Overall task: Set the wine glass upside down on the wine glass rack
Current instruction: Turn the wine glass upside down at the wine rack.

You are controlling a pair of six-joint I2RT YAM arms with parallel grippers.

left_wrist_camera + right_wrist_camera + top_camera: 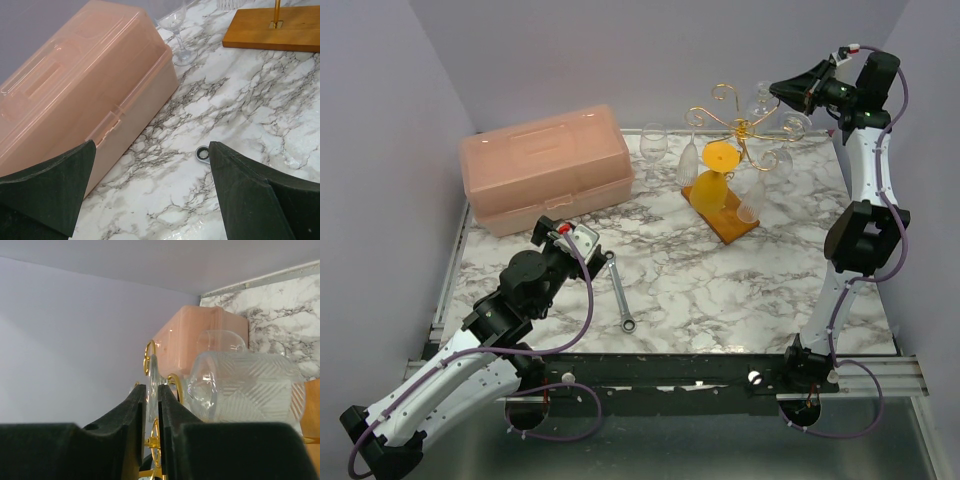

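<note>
Fingers of the left gripper (151, 150) stand wide apart and hold nothing, well above the table (720, 300) at the near left, with the wrench (620, 288) below them and the box (545, 180) behind. We take that arm to be idle in this step. Farther back, an upright glass (653, 142) stands on the marble between the box and the rack (725, 222), whose base sits near the back edge. At the top of the rack, highest and farthest, the right gripper (152, 397) reaches in among the gold scrolls. Its fingers are nearly together, with only a thin slit between them, and the stem of the glass (152, 375) runs through that slit. Whether the pads pinch the stem or merely flank it we cannot tell. The glass hangs bowl down at the rack's upper right arm, so we judge the step in hand to be the hang and release, though the foot's seat in the wire is hidden from us. The next move, as we read it, calls for parting the fingers just enough to free the stem, then drawing the gripper back without nudging the neighbours that hang close by. We count two arms, one wrench, one box, one rack, one yellow glass (712, 185) hung upside down, one upright glass on the table, and at least four clear glasses (750, 207) at the rack, the one at the gripper among them. They overlap, so we cannot fix that number.
</note>
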